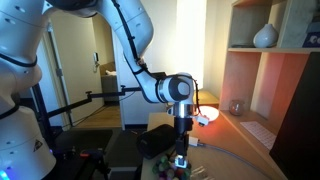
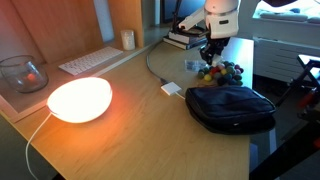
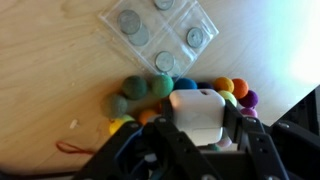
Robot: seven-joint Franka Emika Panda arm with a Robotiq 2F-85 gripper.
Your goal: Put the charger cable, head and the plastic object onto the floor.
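In the wrist view my gripper (image 3: 198, 118) is shut on the head (image 3: 198, 112), a small white boxy block held between the two fingers (image 3: 164, 116). It hangs over a cluster of coloured felt balls (image 3: 150, 88). Beyond the balls the plastic object (image 3: 160, 30), a clear sheet with round discs in it, lies flat on the pale tabletop. In an exterior view the gripper (image 2: 210, 52) points down over the balls (image 2: 222, 72). The thin grey charger cable (image 2: 152, 68) curves across the table to a small white piece (image 2: 172, 89).
A black pouch (image 2: 232, 105) lies near the table's front edge. A glowing lamp (image 2: 80, 98), a keyboard (image 2: 90, 60), a glass bowl (image 2: 22, 72) and stacked books (image 2: 185, 38) stand around. The light brown floor (image 1: 95, 112) shows beyond the table.
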